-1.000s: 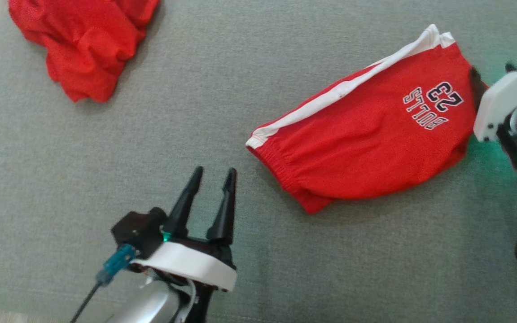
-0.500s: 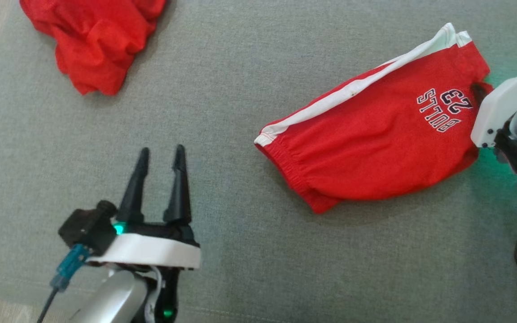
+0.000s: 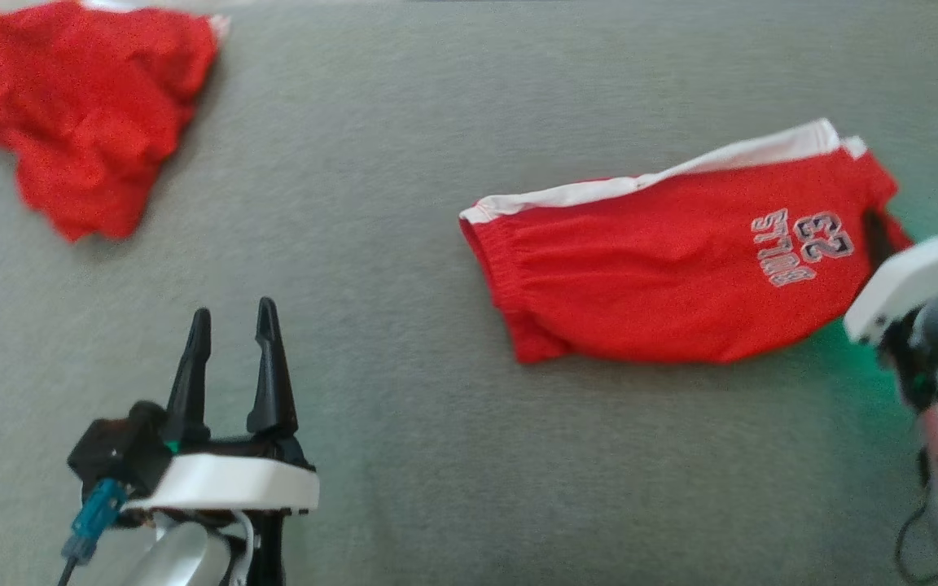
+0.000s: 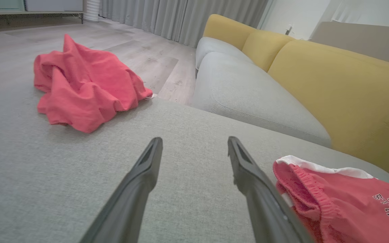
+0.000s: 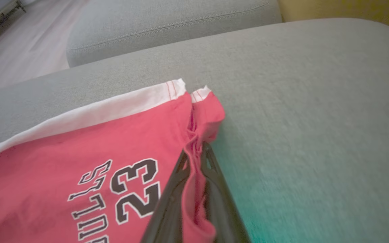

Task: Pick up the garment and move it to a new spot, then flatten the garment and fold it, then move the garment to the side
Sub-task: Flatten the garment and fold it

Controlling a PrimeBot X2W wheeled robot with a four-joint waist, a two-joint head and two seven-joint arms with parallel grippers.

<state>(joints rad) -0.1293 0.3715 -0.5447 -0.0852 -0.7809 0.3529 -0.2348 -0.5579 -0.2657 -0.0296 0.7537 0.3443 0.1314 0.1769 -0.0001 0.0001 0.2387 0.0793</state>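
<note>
The garment (image 3: 664, 277) is a pair of red shorts with a white side stripe and "BULLS 23" print, lying folded on the grey cushion (image 3: 404, 163) at the right of the head view. My right gripper (image 5: 196, 152) is shut on a pinch of the garment's (image 5: 79, 148) hem edge; in the head view its white wrist (image 3: 909, 285) sits at the garment's right end. My left gripper (image 3: 231, 321) stands open over bare cushion at lower left, with nothing between its fingers (image 4: 147, 168); the garment's (image 4: 343, 202) waistband lies just right of it.
A second red cloth (image 3: 70, 114) lies crumpled at the cushion's far left corner (image 4: 83, 91). A grey sofa seat (image 4: 248, 94) with yellow back cushions (image 4: 343, 87) stands beyond. Wooden floor (image 4: 147, 54) lies past the cushion's edge.
My right gripper closed on the garment's hem and dragged that end, turning the shorts more level. The left arm drew back to the lower left. The head camera also shifted.
</note>
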